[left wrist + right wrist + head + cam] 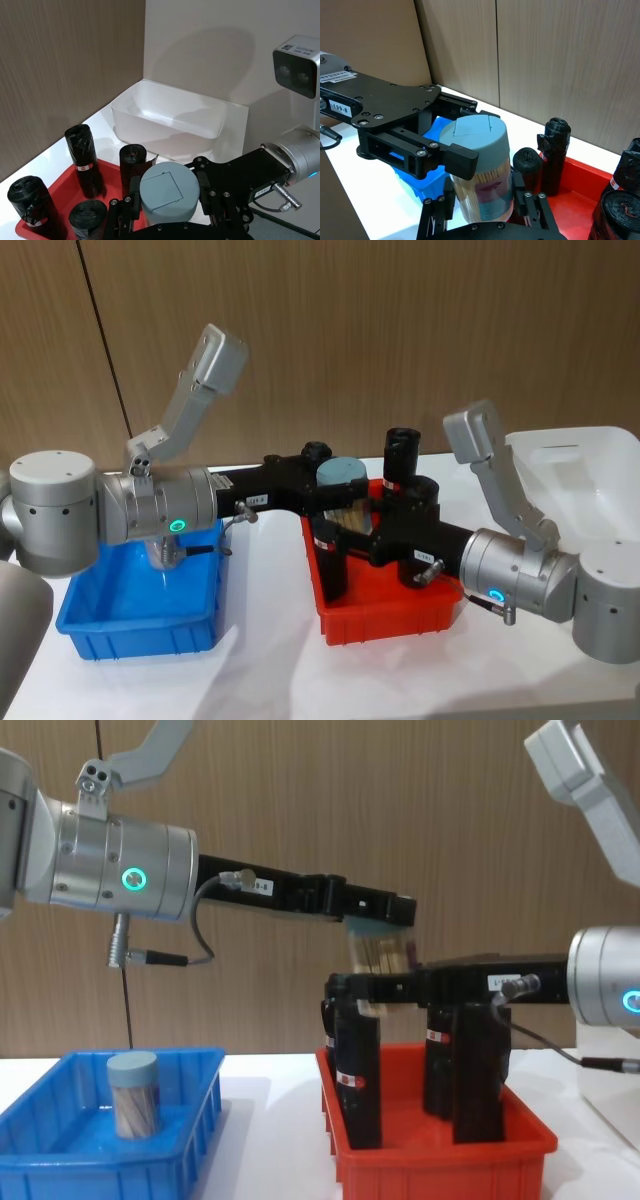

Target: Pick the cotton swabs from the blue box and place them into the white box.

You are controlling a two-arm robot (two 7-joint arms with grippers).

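Note:
A cotton swab tub (383,956) with a grey-blue lid (167,194) and tan sticks hangs in the air over the red bin (440,1160). My left gripper (380,923) is shut on its lid end, reaching in from the left. Coming from the right, my right gripper (375,992) is closing on the lower clear part (485,192). A second tub of cotton swabs (133,1093) stands upright in the blue box (60,1160) at the left. The white box (585,470) sits at the far right, open (167,117) and with nothing in it.
The red bin (390,618) holds several tall black cylinders (356,1070) with red-white labels, right under the held tub. A wooden wall panel (400,330) runs close behind the table. The left forearm crosses over the blue box and the right one over the red bin.

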